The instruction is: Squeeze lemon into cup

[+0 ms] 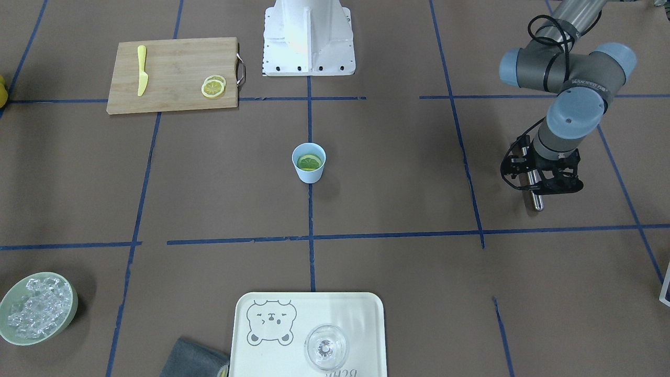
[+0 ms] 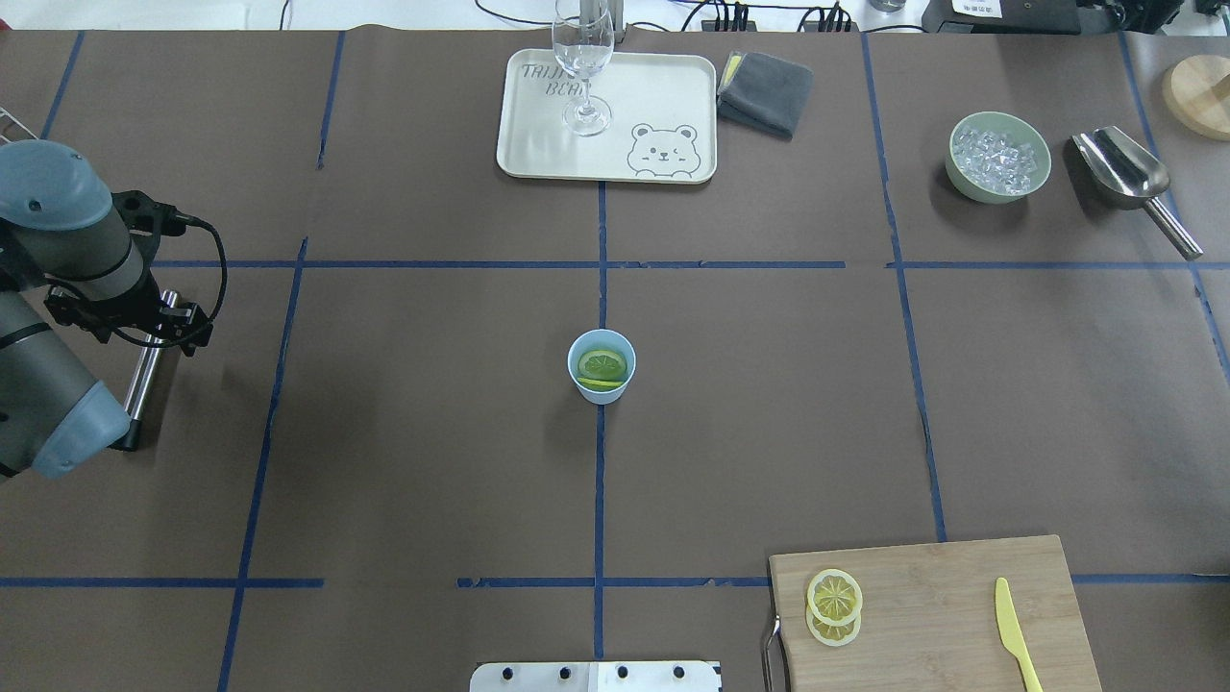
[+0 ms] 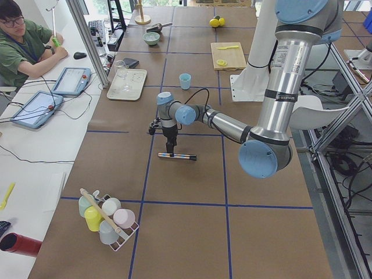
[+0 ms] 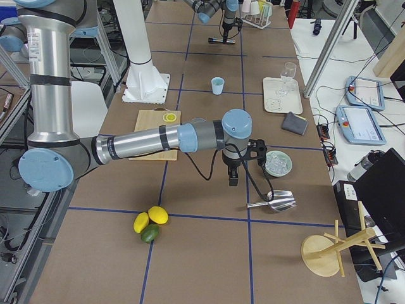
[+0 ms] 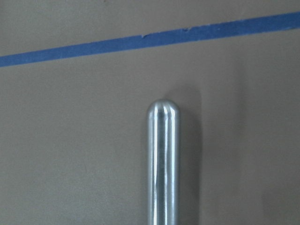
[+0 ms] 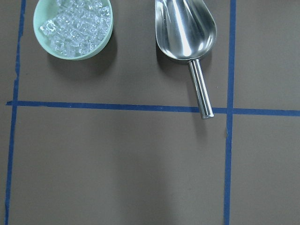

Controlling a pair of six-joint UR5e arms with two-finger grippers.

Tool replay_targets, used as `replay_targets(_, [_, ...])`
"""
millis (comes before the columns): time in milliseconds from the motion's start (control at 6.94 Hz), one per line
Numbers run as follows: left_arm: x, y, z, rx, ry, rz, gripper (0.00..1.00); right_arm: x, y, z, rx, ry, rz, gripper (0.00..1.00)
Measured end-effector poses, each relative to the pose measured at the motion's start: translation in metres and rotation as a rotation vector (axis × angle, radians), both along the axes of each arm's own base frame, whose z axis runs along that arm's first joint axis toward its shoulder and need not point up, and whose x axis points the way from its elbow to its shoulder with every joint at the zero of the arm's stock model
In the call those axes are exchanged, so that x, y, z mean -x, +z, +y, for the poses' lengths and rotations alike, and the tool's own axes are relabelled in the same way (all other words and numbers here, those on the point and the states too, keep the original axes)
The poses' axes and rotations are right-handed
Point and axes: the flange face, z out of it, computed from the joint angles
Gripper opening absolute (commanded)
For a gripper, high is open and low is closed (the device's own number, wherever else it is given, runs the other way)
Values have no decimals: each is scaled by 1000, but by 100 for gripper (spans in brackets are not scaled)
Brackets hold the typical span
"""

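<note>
The light-blue cup (image 1: 309, 172) (image 2: 602, 386) stands upright at the table's middle. Two lime slices lie inside it. Two more slices (image 1: 213, 87) (image 2: 833, 604) overlap on the wooden cutting board (image 1: 172, 68). My left gripper (image 1: 539, 184) (image 2: 135, 322) is far out on its own side, pointing down over a metal rod (image 2: 139, 394) (image 5: 162, 164) that lies on the table. Its jaws look open, one on each side of the rod. My right gripper (image 4: 232, 180) shows only in the exterior right view, hanging above the table beside the ice bowl; I cannot tell whether it is open or shut.
A yellow plastic knife (image 2: 1017, 634) lies on the board. A cream tray (image 2: 538, 144) holds a clear stemmed glass (image 2: 583, 67), with a grey cloth (image 2: 766, 91) beside it. A green bowl of ice (image 6: 75, 55) and a steel scoop (image 6: 185, 28) are below the right wrist.
</note>
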Motion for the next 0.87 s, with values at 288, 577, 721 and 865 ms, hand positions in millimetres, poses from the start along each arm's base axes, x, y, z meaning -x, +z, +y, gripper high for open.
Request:
replay_targets(288, [48, -44, -38, -54, -98, 48, 100, 0, -1, 0, -1, 0, -1, 100])
replay_targets(577, [130, -89, -82, -131, -135, 43, 100, 0, 1, 3, 3, 0, -3, 100])
replay_targets(721, [178, -99, -97, -182, -110, 28, 100, 0, 2, 6, 6, 0, -3, 100])
replay_targets(865, [223, -97, -104, -221, -72, 29, 100, 0, 2, 10, 7, 0, -4, 100])
